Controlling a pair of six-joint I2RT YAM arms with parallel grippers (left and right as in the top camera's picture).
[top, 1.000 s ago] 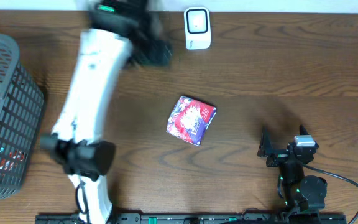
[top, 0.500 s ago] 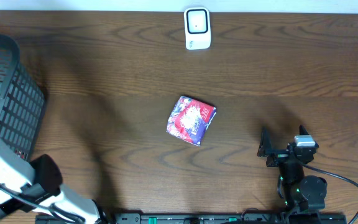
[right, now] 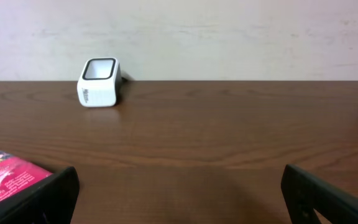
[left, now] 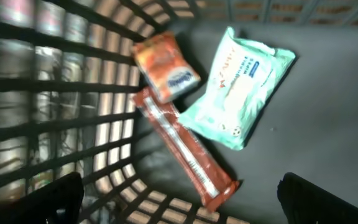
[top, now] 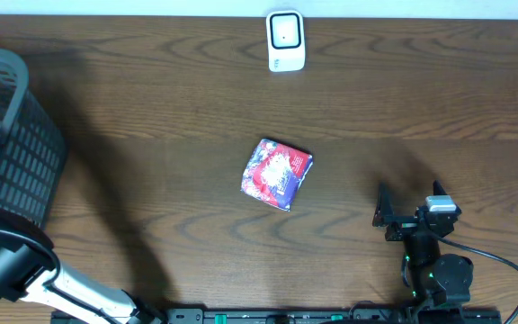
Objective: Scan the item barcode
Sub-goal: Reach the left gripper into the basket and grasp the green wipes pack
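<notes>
Overhead, we see a dark wooden table (top: 151,99) with a wavy grain. A flat, square pack (top: 277,174), glossy and printed in red, blue and white, lies near the middle of the table. It is turned a little askew and touches nothing. A white scanner (top: 286,40), a rounded plastic box with a dark-framed window, stands at the far edge, well apart from the pack. At the left stands a grey plastic basket (top: 12,135) whose walls are a grid of thin bars.

From the left wrist view we look down into this basket. The left gripper (left: 179,199) hangs over the inside, and its two black fingers (left: 58,202) are wide apart with nothing held between them. On the smooth grey floor lie three soft packages. The mint-green wipes (left: 241,87) are rectangular and a little crinkled, the orange pouch (left: 166,65) is small, and the red-brown bar (left: 188,149) is long and thin. The bar touches the pouch with its upper end, and the wipes lie against its side. This picture is blurred, so we cannot read the print.

The right gripper (right: 179,199) is low over the table at the near right, well apart from the pack. Its fingers (right: 48,199) are also wide apart and empty. Its camera shows a corner of the pack low at the left and the scanner further back, before a pale wall (right: 229,37).
</notes>
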